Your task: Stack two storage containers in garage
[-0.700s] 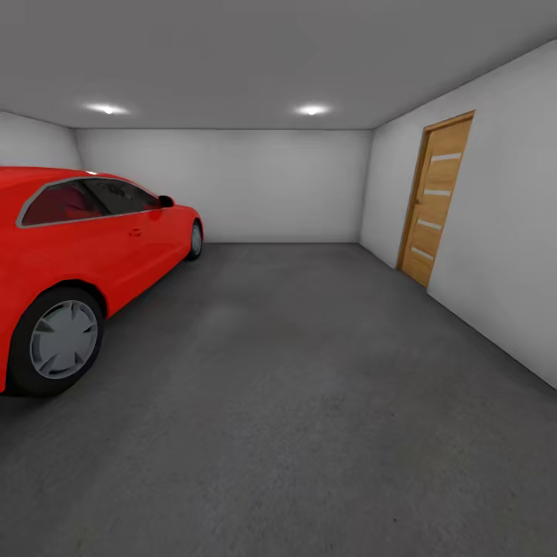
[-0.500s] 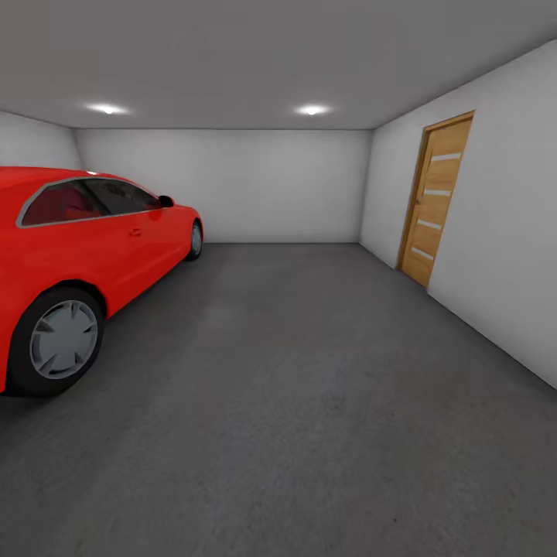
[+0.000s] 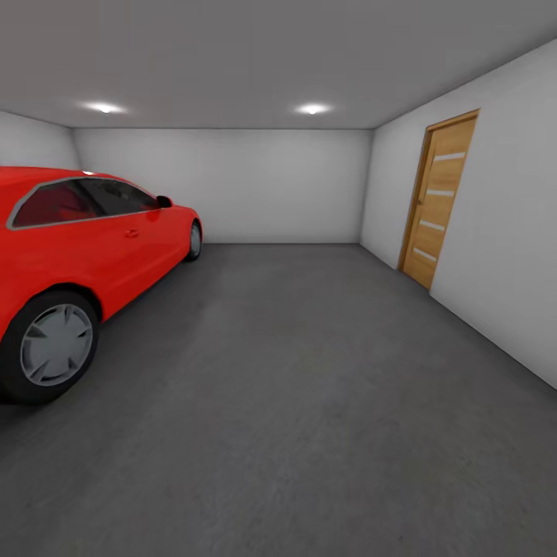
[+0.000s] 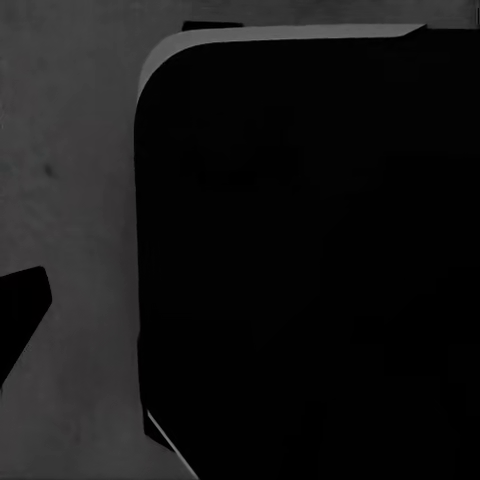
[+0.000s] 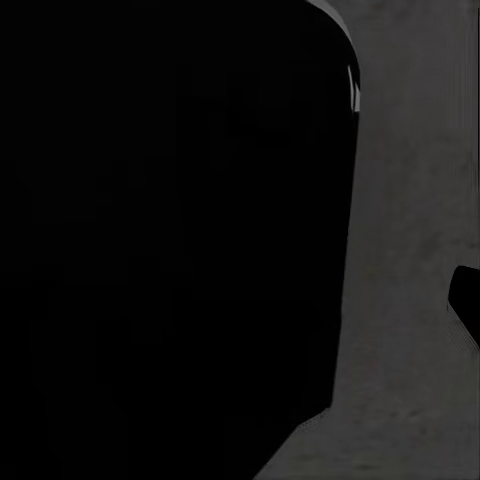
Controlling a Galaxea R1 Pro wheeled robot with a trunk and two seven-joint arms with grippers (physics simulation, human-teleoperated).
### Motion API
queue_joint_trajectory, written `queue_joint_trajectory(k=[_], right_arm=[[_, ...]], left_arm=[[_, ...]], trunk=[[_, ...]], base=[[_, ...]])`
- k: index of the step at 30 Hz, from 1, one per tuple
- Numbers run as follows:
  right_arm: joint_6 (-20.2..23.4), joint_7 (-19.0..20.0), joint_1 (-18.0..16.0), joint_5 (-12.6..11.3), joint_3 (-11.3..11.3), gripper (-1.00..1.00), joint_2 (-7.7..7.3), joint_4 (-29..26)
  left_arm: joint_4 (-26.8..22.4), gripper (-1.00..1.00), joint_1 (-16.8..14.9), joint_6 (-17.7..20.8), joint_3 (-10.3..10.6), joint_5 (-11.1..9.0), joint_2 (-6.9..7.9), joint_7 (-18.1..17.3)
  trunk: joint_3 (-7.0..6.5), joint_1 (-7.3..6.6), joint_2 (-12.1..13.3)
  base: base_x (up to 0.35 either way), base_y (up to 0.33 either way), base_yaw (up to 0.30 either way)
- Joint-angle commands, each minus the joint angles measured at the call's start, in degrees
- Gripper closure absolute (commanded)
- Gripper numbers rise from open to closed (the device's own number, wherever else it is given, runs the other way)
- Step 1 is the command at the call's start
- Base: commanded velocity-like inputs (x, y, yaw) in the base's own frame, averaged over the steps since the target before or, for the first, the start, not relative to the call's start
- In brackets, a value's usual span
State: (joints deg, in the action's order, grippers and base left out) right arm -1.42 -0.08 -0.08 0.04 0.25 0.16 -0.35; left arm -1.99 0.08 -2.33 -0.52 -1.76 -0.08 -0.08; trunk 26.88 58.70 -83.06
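Dark grey concrete, faintly mottled, spreads out ahead of me: this is the floor (image 3: 309, 402) of the garage, the surface on which one storage container must sit with the other stacked on it. I cannot find either red-orange box from my head camera, so I judge I am in transit, with the carrying yet to be done or the boxes out of my sight.

The only red thing here is the car (image 3: 85, 247), parked along the left wall, leaving a broad open stretch of concrete in the middle, which looks like a sensible spot for stacking. On the right wall stands a light wooden door (image 3: 437, 201), closed.

Each wrist camera looks down at the same grey concrete past a large black rounded shape I take for part of my own body. Whether my claws are spread or pressed together I cannot tell.
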Motion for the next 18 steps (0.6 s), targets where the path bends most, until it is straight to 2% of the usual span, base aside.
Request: queue_joint_trajectory(k=[1,18], right_arm=[[-0.2,0.0,0.0,0.0,-0.1,-1.0,0.01,0.0],[-0.2,0.0,0.0,-0.1,-0.2,-1.0,0.0,0.1]], left_arm=[[0.0,-1.0,0.0,-0.1,0.0,-0.3,-0.01,0.0],[0.0,-1.0,0.0,0.0,0.0,-0.6,-0.01,0.0]], trunk=[[0.04,0.03,0.0],[0.04,0.03,0.0]], base=[[0.317,0.0,0.0],[0.321,0.0,0.0]])
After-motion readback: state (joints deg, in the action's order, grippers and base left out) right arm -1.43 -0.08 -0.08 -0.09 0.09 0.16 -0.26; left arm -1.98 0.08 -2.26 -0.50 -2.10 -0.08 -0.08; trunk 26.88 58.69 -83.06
